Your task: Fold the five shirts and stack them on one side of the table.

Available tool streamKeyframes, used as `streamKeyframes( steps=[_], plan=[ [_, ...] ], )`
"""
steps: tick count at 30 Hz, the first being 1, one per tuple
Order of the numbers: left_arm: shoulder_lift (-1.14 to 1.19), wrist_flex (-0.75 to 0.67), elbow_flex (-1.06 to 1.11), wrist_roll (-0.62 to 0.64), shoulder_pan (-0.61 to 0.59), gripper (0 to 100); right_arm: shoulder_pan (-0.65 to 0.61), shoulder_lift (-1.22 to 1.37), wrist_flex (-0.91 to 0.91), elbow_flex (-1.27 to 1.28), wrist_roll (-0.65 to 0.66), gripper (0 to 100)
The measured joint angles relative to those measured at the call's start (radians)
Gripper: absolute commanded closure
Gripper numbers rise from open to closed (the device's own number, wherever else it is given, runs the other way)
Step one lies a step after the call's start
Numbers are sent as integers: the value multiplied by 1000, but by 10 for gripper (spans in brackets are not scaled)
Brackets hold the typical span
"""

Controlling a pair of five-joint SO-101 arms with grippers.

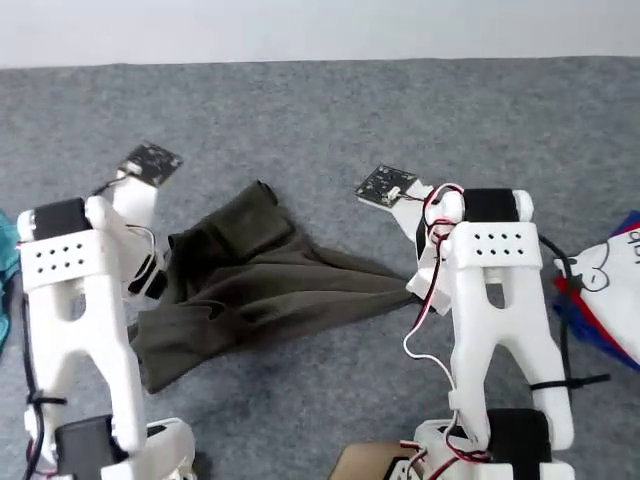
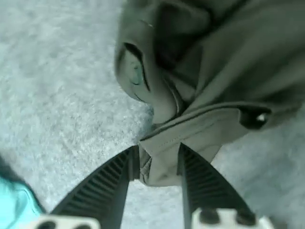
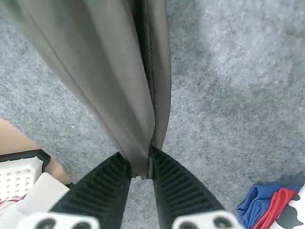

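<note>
High view shows the dark shirt (image 1: 250, 285) stretched across the table, its long axis running from one gripper to the other. The left gripper (image 2: 158, 151) is partly open over a bunched hem. The right gripper (image 3: 140, 161) is clamped on a taut fold at the opposite end.

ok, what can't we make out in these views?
- High view: printed shirt is cut off by the right edge, teal cloth by the left edge.
- High view: brown thing is cut off by the bottom edge; identity unclear.
- All views: dark shirt is bunched; its folds hide sleeves and collar.
</note>
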Motion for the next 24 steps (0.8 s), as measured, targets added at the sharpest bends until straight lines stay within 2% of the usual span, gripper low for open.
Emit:
streamKeyframes(
  steps=[8, 16, 24],
  plan=[
    [92, 52, 0, -198, -8, 804, 0, 0, 0, 0, -14, 988],
    [212, 51, 0, -413, -98, 803, 0, 0, 0, 0, -25, 988],
    [316, -44, 0, -451, -149, 803, 0, 0, 0, 0, -25, 988]
  ],
)
